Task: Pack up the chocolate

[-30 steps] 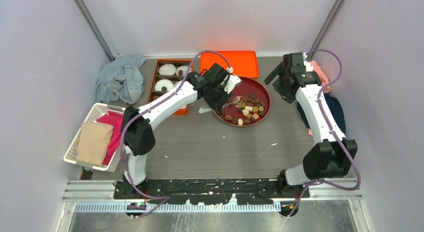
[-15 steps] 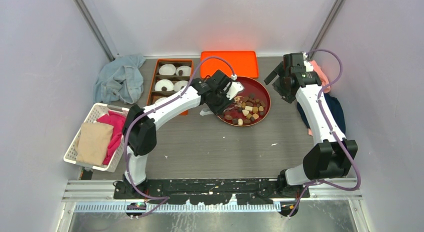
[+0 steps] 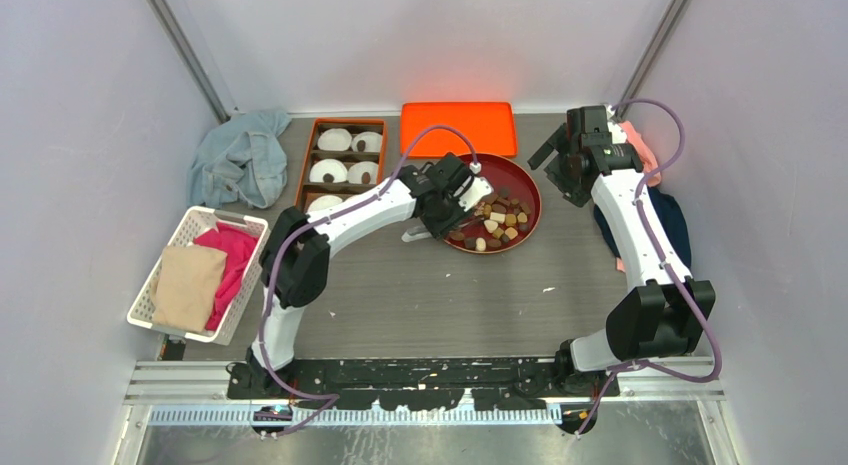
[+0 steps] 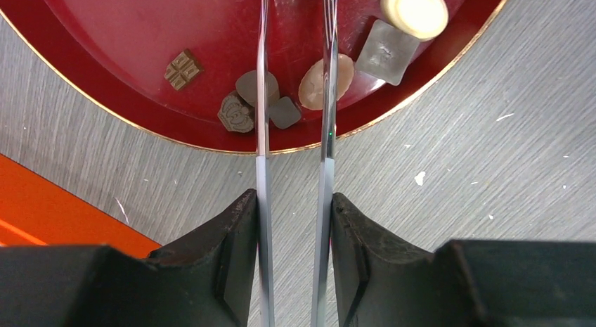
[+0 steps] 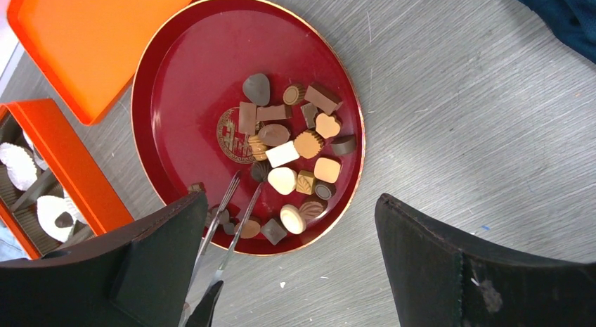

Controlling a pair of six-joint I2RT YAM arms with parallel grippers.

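Note:
Several chocolates [image 3: 496, 221] in dark brown, tan and cream lie on a round red plate [image 3: 530, 188]. My left gripper [image 3: 441, 211] is shut on metal tweezers [image 4: 261, 130]. The tweezers' two arms stand apart and reach over the plate's near-left rim, beside a tan oval chocolate [image 4: 320, 82] and dark pieces [image 4: 253, 84]. In the right wrist view the tweezers [image 5: 235, 214] hold nothing, and their tips sit by the chocolates [image 5: 295, 148] on the plate [image 5: 183, 95]. My right gripper [image 5: 292, 207] is open and empty, above the table to the right of the plate.
An orange box [image 3: 305, 170] with white paper cups stands left of the plate. An orange lid [image 3: 458, 127] lies behind the plate. A blue cloth [image 3: 240, 160] is at the back left and a white basket [image 3: 150, 285] of cloths at the left. Dark and pink cloths [image 3: 675, 220] lie at the right.
My left arm has moved down, lowering the tweezers over the plate's near-left part. The right arm has not moved.

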